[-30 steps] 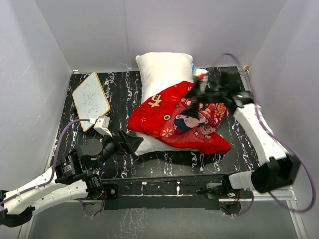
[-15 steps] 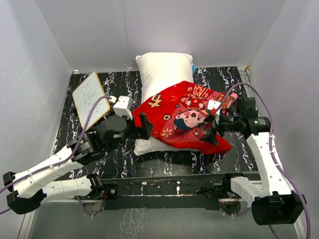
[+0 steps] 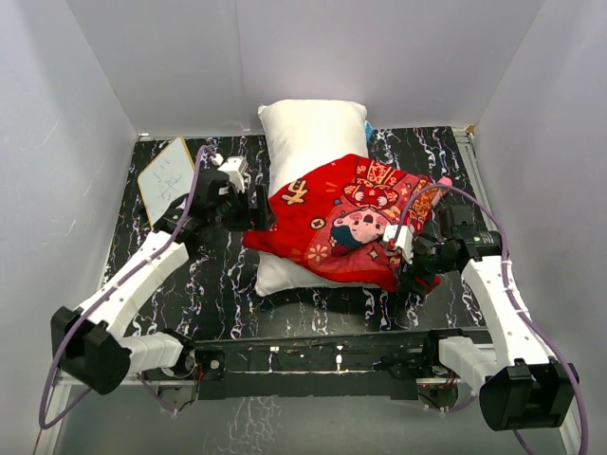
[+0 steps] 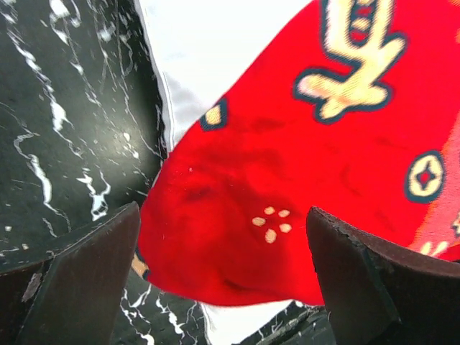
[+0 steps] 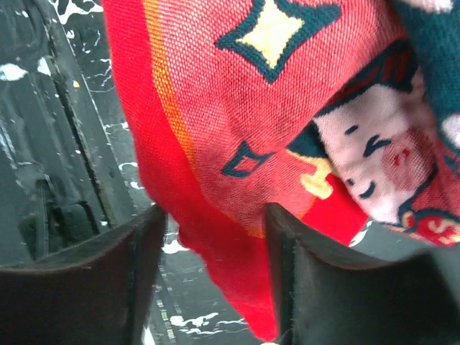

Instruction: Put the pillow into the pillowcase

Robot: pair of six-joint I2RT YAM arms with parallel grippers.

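"Red pillowcase [image 3: 346,223]: where does it lie?"

"It is draped over the near half of the white pillow [image 3: 308,133], on the black marbled table [image 3: 228,284]."

"And the left gripper [image 4: 223,212]?"

"Its jaws are spread wide, either side of the pillowcase's left corner."

"The right gripper [image 5: 215,212]?"

"Its jaws stand narrower, with the near right hem between them. Whether they actually pinch it is unclear from the wrist view."

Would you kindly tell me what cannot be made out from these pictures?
Pillow: much of it hidden under the pillowcase, top view.
Pillowcase's opening: lost in folds, every view.
Right gripper: whether it pinches the pillowcase, right wrist view, unclear.
Whiteboard writing: too small, top view.
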